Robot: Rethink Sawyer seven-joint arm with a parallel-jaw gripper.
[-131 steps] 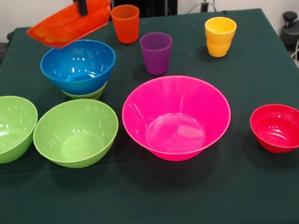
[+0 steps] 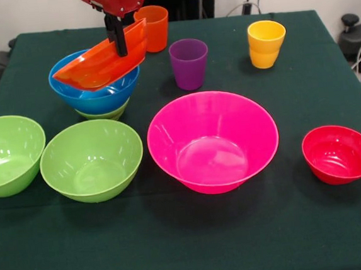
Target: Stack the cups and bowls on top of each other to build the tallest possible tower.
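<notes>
My gripper is shut on the rim of the orange bowl and holds it tilted, partly inside the blue bowl. The blue bowl sits nested in a lime green bowl at the back left. Two more lime green bowls stand at the front left. The large pink bowl is in the middle and the small red bowl at the right. The orange cup, purple cup and yellow cup stand along the back.
The dark green tablecloth covers the table; its front strip lies before the bowls. Cables and dark equipment sit beyond the right edge.
My gripper has come down with the orange bowl, from high above the blue bowl to resting partly inside it. The arm's red body now shows at the top.
</notes>
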